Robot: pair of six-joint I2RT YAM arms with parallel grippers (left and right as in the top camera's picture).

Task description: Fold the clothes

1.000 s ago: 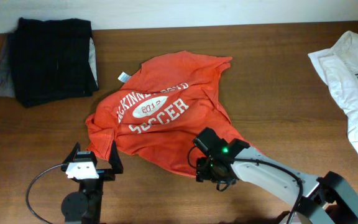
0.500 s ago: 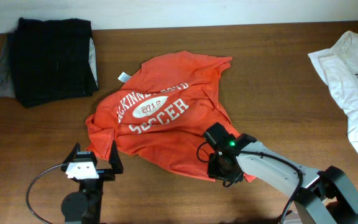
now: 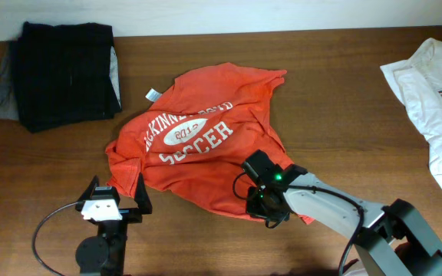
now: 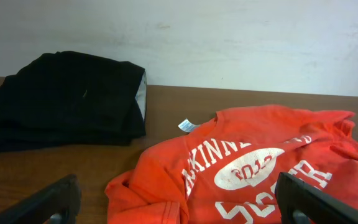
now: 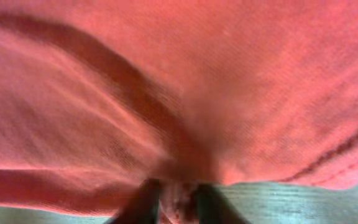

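Hem of the red-orange T-shirt [image 3: 206, 146] sits pinched in the right gripper [image 5: 176, 200], which has shifted back leftward along that edge, so the grasp seems set for folding; the left gripper [image 4: 179, 204] idles spread, shirt just ahead.

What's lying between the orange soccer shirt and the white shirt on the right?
Bare wooden tabletop only, per the overhead view; orange shirt and white shirt lie apart.

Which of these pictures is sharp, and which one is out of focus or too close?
Overhead: sharp, evenly lit, lettering on the red-orange T-shirt readable. Left wrist: sharp too, only its own dark fingers soft. Right wrist: too close, the shirt fills it, mostly soft, fingers out of focus.
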